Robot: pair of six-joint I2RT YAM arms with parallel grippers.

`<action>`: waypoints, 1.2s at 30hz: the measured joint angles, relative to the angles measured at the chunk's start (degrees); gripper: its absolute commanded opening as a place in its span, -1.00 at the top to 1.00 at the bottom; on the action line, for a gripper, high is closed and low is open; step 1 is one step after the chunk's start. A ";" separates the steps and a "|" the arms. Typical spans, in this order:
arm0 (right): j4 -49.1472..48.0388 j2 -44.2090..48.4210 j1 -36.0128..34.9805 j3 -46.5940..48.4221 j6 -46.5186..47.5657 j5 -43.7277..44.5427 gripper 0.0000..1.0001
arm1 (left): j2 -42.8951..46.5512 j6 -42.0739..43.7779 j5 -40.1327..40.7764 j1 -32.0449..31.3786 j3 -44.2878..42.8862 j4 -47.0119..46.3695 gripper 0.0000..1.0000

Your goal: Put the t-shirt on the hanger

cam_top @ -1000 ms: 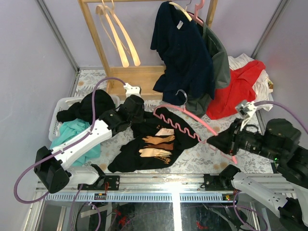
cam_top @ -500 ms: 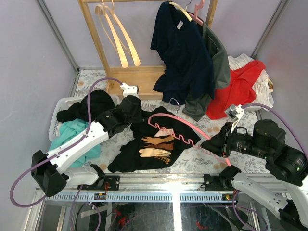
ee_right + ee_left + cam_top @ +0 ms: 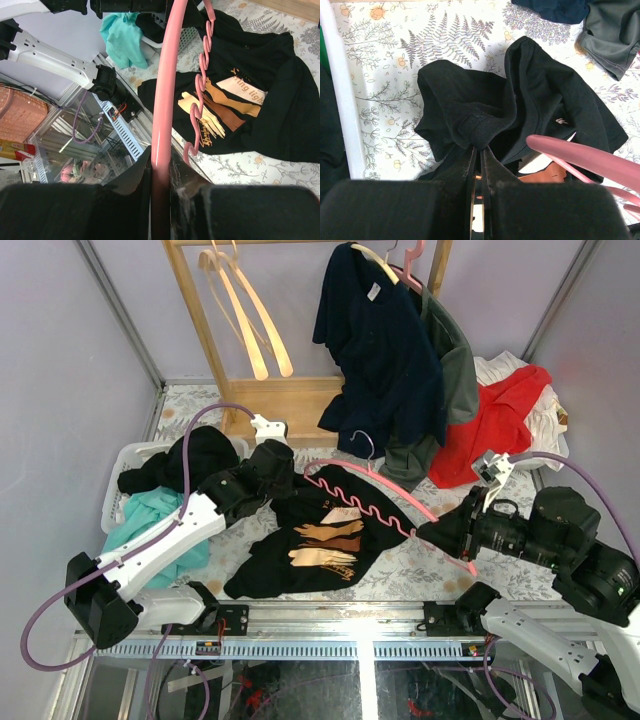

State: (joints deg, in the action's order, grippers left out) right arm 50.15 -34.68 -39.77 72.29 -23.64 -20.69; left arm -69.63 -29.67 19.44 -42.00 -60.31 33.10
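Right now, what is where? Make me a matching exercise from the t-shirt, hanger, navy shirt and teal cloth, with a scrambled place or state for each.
Column one
1. t-shirt
2. hanger
3. navy shirt
4. teal cloth

Column two
A. hangs on the wooden rack
B. clamped in the right gripper
C. spills from the white basket
D. pinched by the left gripper

Pairs: 1-D, 2-B, 3-A, 4-C
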 measured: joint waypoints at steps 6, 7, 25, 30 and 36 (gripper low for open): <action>-3.76 -0.04 0.00 -3.78 -0.04 -1.33 1.00 | 0.00 0.00 0.02 0.00 0.00 0.52 0.96; -4.24 -0.04 0.00 -4.66 -0.20 -1.57 1.00 | 0.00 0.00 0.02 0.00 0.00 0.61 0.96; -11.72 0.48 0.00 -14.14 -1.70 -2.56 1.00 | 0.48 -0.09 -2.71 -0.22 -3.32 1.81 0.95; -15.63 1.46 0.00 -16.09 -2.01 -2.89 1.00 | 0.81 -0.07 -4.11 -1.53 -8.28 2.86 0.94; -20.55 3.19 0.02 -19.32 -3.30 -3.89 1.00 | 0.79 0.02 -4.70 -2.67 -12.57 3.96 0.94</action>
State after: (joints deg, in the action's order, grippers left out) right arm 29.61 -31.48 -39.75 52.97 -26.94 -24.58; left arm -68.84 -29.65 14.74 -44.66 -72.88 37.06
